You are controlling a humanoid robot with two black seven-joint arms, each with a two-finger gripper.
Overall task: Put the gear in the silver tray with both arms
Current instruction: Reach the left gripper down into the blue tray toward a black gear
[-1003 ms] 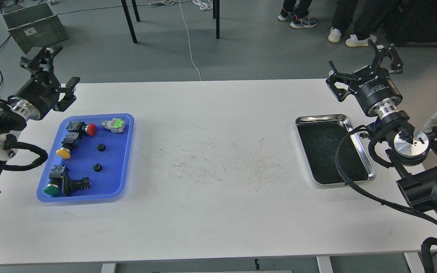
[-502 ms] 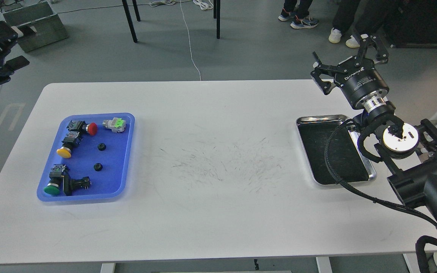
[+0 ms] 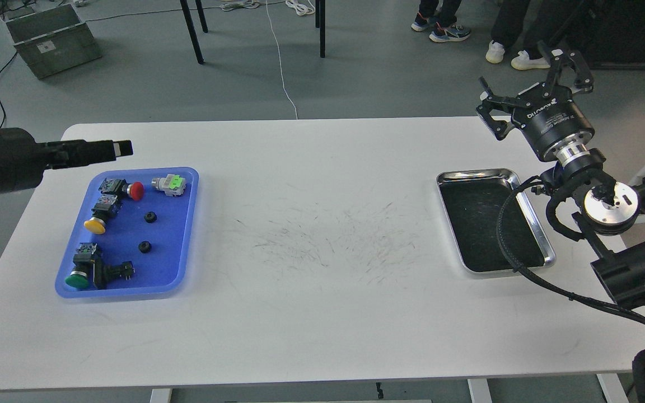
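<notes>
Two small black gears [image 3: 150, 217] [image 3: 144, 246] lie in the blue plastic tray [image 3: 168, 257] at the table's left. The silver tray [image 3: 476, 174], shiny rim and dark bottom, sits at the right and holds nothing. My left gripper [image 3: 124, 148] reaches in from the left, level and side-on, high above the table, near the blue tray's back left corner; its fingers overlap, so I cannot tell how they stand. My right gripper [image 3: 529, 77] is open and empty, fingers spread, raised behind the silver tray's far right corner.
The blue tray also holds a red push button [image 3: 136, 191], a yellow one [image 3: 94, 225], a green one [image 3: 76, 280] and a grey-green part [image 3: 168, 183]. My right arm's cable [image 3: 504, 240] hangs over the silver tray's right side. People's feet stand beyond the table.
My left arm swung out to the left, then came back pointing right over the blue tray's back corner. My right gripper shifted left, then back right. The gears and trays stayed put.
</notes>
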